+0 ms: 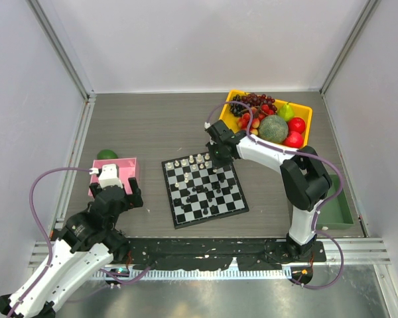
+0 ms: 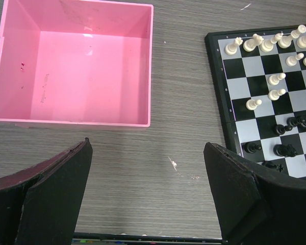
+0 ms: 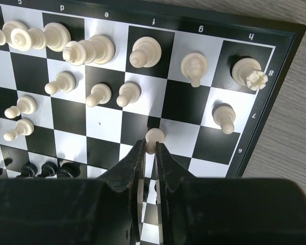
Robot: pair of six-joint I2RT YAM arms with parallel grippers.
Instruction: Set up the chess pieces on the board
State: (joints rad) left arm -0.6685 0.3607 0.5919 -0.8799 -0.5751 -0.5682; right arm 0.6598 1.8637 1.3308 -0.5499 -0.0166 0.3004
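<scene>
Item: small white plastic pawn (image 3: 154,136), toward right edge of small black-and-white checked chessboard (image 3: 278,66).
Right gripper (image 3: 150,148): I see it pinching pawn's stem.
Left gripper (image 2: 148,168): gaping, off board's left edge.
Risk, my call: shallow tip-grip, so pawn slips and topples neighbouring white pawns (image 3: 128,94).

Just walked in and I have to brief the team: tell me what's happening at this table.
The right gripper has its fingers closed on a white pawn over the board, near the white pieces lined along the far edge. Whether the pawn is lifted or standing is unclear. The black pieces are bunched loosely mid-board, not in rows. The left gripper hangs open and empty by the pink tray.
</scene>
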